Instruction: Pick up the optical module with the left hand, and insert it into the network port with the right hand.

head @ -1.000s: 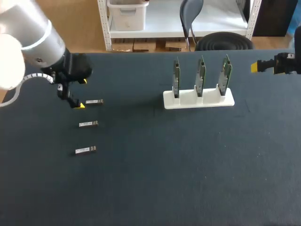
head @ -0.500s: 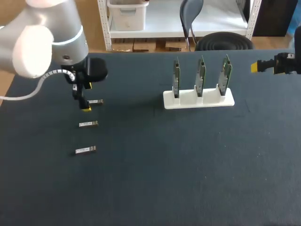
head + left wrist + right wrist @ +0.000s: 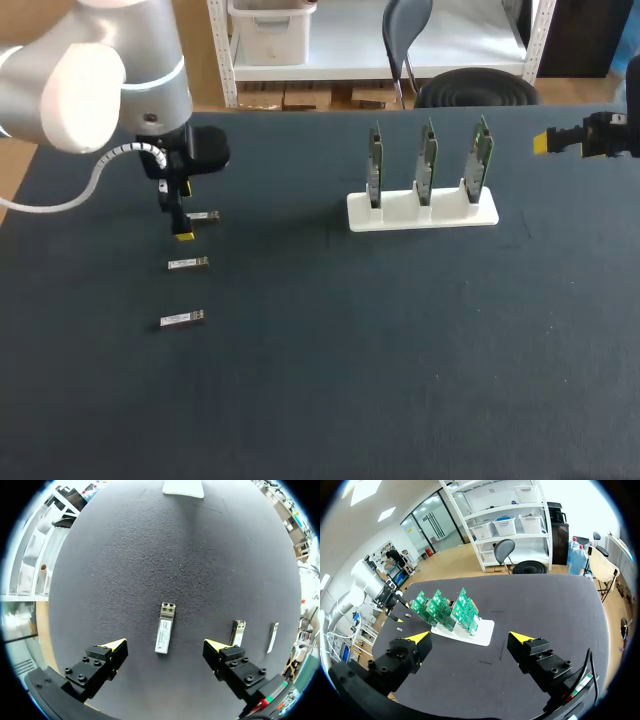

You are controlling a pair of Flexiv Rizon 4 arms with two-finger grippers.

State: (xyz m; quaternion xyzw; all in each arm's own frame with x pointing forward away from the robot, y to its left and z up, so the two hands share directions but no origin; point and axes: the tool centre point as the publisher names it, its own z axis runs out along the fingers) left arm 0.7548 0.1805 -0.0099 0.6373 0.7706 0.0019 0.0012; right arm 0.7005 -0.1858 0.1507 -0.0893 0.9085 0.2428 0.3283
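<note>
While the left hand [image 3: 165,646] hangs wide open and empty over the surface [image 3: 350,350], the module [image 3: 164,628] lies flat between its fingers, untouched; the right hand [image 3: 470,638] gapes empty too, well apart.

Boards [image 3: 427,160] too small for port detail; R arm [image 3: 610,137] cropped at edge.

Our left gripper [image 3: 184,211] hangs with fingers apart, one optical module [image 3: 203,216] just beside its jaws. A second module [image 3: 187,263] and third module [image 3: 181,319] lie past its nearer fingertip. Our right gripper [image 3: 556,141] sits well apart from the board stand [image 3: 420,212].
</note>
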